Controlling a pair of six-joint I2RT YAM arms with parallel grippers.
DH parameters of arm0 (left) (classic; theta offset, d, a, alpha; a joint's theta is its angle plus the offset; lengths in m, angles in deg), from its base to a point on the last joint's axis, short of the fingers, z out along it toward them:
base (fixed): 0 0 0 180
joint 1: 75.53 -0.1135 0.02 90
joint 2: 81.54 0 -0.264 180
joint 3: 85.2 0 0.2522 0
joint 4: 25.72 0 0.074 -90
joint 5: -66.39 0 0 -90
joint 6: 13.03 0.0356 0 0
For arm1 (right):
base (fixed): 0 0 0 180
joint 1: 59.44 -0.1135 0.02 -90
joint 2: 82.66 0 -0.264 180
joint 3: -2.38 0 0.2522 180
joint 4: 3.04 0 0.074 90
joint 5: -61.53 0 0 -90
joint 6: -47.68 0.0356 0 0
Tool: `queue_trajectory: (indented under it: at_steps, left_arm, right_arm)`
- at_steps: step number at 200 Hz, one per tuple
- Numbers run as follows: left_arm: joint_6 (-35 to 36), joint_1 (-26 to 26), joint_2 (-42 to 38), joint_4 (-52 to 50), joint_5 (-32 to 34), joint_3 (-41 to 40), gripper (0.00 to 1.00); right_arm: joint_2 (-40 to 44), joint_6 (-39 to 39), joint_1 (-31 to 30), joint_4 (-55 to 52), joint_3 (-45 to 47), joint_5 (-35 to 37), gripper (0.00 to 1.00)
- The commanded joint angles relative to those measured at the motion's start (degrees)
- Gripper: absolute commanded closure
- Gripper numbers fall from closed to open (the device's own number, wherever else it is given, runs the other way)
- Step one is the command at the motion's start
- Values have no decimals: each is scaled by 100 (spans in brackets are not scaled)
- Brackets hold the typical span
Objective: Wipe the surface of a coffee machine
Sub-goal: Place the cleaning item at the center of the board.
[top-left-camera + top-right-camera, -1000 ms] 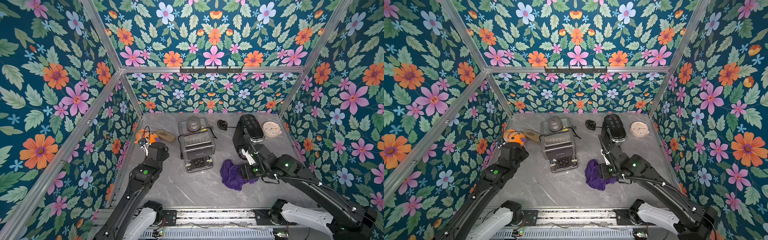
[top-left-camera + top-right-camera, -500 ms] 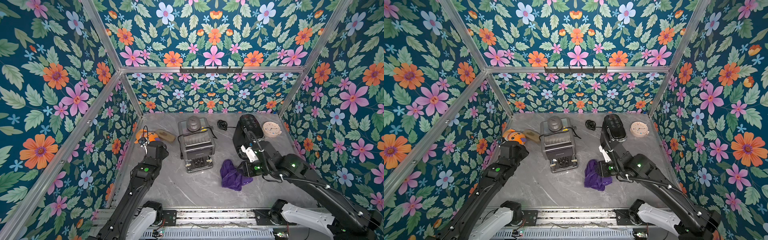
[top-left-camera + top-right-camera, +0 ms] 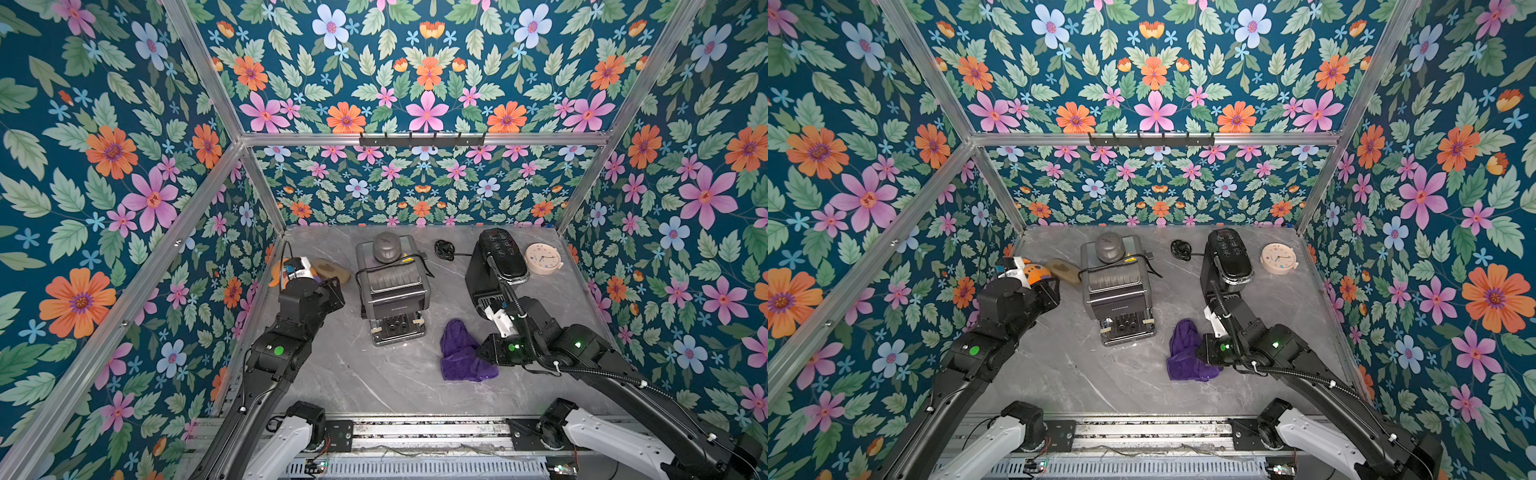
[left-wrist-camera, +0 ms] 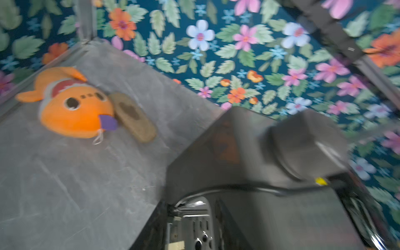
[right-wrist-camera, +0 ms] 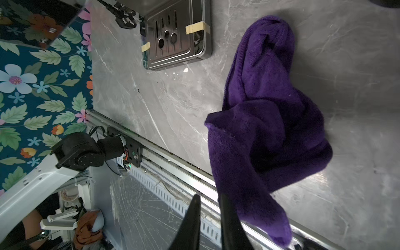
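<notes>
Right gripper (image 5: pixel 208 194) drawn back, jaws narrowly apart, maybe touching purple cloth (image 5: pixel 266 121)

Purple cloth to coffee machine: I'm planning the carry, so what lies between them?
Only bare grey tabletop separates the purple cloth from the coffee machine, as the right wrist view shows; both top views agree.

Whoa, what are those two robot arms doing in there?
They're getting ready to wipe the coffee machine in the middle of the table. The right gripper is well above the edge of the purple cloth lying beside the machine, jaws nearly together; whether it has hold of the cloth is hard to tell. The left gripper hovers by the machine's other side. No wiping yet.
</notes>
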Motion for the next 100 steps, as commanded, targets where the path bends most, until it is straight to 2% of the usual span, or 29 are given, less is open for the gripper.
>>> queue_trajectory:
  at_steps: [1,28,46,57,67,80,100]
  left_arm:
    - [570,697,-111,-6,-202,353,64]
    - [915,1923,347,105,-608,914,66]
    - [1064,2945,1040,141,-470,1198,65]
    - [1217,3737,1456,324,-239,1239,62]
    - [1371,4218,1783,621,-195,1181,59]
    - [1378,4516,2140,1147,-427,964,56]
    - [986,4557,2602,1976,-830,475,56]
  right_arm:
    - [82,219,24,174,24,47,84]
    - [239,374,173,389,164,32,90]
    - [356,500,231,495,233,128,90]
    - [440,576,240,527,272,228,90]
    - [495,622,248,519,301,295,90]
    - [550,655,251,479,341,338,90]
    - [715,751,253,446,410,399,90]
